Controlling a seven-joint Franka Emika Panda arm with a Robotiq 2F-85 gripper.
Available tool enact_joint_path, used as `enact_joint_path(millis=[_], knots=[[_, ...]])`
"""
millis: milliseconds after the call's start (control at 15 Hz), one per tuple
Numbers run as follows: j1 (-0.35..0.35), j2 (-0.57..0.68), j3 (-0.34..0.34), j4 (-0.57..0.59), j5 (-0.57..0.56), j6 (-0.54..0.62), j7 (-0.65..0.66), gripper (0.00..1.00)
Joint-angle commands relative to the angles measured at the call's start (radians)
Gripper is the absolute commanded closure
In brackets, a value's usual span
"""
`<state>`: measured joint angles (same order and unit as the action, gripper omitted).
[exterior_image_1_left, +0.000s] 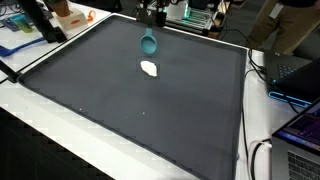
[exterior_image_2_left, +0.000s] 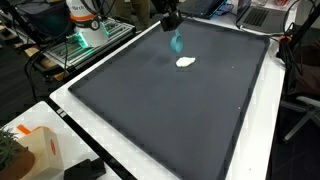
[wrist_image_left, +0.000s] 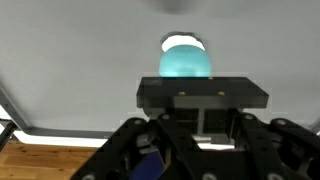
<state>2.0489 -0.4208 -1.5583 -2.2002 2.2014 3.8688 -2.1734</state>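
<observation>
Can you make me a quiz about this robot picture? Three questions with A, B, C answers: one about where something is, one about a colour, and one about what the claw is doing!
1. Where does the white lump lie?
A. on a wooden shelf
B. inside a box
C. on the dark mat

2. What colour is the scoop under the claw?
A. teal
B. red
C. yellow

3. What is the claw doing?
A. standing wide open with nothing in it
B. shut on the scoop, holding it up
C. lying flat on the mat

Answers:
1 C: in both exterior views the lump sits on the mat, just past the scoop.
2 A: the scoop looks blue-green in all three views.
3 B: the scoop hangs in the air right below the claw, off the mat.
</observation>
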Motion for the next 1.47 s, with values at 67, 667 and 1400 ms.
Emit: enact_joint_path(millis=[67,667,1400], knots=[[0.145,-0.131,-0.094,0.01,-0.131,0.081,0.09,0.78],[0.331,-0.345,-0.234,0.12,-0.297,0.205,0.093,0.78],[0.42,-0.535,-0.289,0.301,-0.292,0.35,-0.022,0.78]])
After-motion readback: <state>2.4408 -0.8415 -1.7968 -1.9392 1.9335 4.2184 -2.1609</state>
